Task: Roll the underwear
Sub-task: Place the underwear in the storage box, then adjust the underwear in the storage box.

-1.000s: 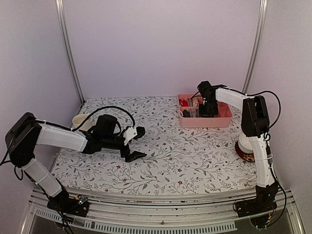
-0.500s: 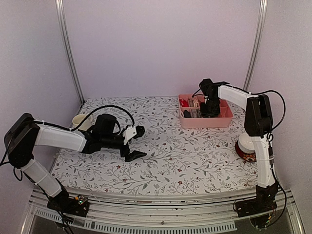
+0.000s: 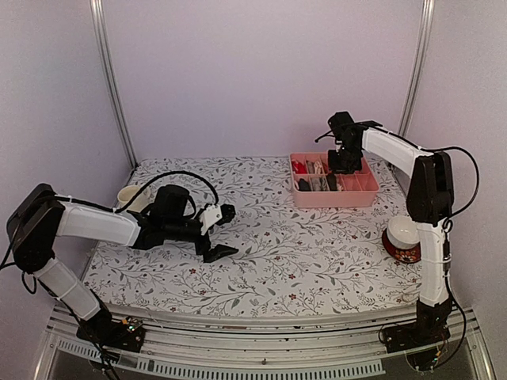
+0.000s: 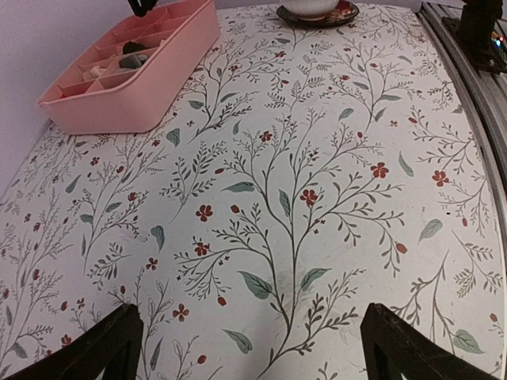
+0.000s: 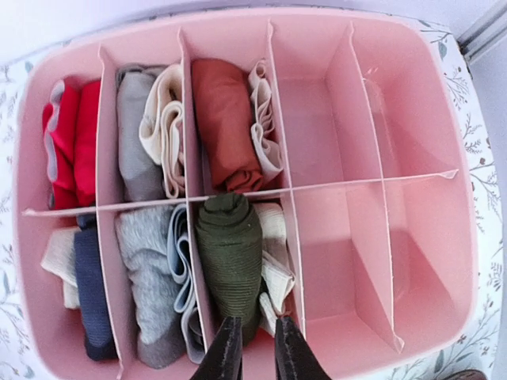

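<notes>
Tablecloth (image 3: 317,261) floral w/ lilac walls (image 3: 261,71); underwear (image 5: 230,245) in tray (image 5: 412,103).

Pink plastic tray (image 3: 341,199) sits in the upper right of the overhead view, split by thin dividers (image 5: 372,179) into two rows of compartments. It's on a white tablecloth (image 3: 277,269) printed all over with leafy sprigs and tiny red flowers. Below the tray near the right edge, well apart from it, there's a white bowl (image 3: 402,229) on a dark red saucer (image 3: 398,255). Over at the left edge sits a cream cup (image 3: 129,195).
</notes>
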### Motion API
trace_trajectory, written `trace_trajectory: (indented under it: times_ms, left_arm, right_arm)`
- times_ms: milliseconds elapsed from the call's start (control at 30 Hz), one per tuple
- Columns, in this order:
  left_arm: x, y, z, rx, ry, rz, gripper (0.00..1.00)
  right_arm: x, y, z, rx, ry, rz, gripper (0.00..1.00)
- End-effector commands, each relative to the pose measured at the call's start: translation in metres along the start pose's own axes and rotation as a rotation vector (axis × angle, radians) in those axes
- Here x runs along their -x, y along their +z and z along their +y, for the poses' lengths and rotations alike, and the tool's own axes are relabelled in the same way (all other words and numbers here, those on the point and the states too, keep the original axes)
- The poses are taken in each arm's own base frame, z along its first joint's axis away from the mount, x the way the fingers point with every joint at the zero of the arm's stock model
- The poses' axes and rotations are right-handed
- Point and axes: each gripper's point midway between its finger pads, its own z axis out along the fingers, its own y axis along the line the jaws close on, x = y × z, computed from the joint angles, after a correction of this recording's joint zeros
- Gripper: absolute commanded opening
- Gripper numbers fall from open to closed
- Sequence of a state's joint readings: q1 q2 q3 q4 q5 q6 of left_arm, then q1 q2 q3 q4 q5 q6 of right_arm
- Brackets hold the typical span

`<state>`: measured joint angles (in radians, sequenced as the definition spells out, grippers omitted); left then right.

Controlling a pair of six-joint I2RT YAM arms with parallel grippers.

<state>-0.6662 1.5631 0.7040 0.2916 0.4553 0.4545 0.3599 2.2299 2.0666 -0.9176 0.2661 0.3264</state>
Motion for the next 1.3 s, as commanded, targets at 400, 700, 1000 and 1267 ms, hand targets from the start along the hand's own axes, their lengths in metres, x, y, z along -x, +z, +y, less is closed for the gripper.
trace_trajectory:
  times_ms: [400, 700, 1000, 1267]
  left_arm:
    - [-0.008, 0.002, 0.000, -0.002, -0.009, 0.017, 0.99]
    - [-0.009, 0.004, 0.001, -0.002, -0.010, 0.023, 0.99]
    - [-0.007, 0.001, 0.004, 0.017, -0.011, 0.015, 0.99]
    - [0.004, -0.013, 0.030, 0.159, -0.030, -0.009, 0.99]
  right_arm:
    - [0.009, 0.061, 0.016, -0.010, -0.033, -0.086, 0.11]
    - [-0.015, 0.097, 0.013, -0.061, -0.059, -0.031, 0.11]
    - [0.025, 0.037, 0.013, -0.019, -0.039, -0.134, 0.14]
    - [0.042, -0.076, 0.009, 0.086, -0.037, -0.328, 0.84]
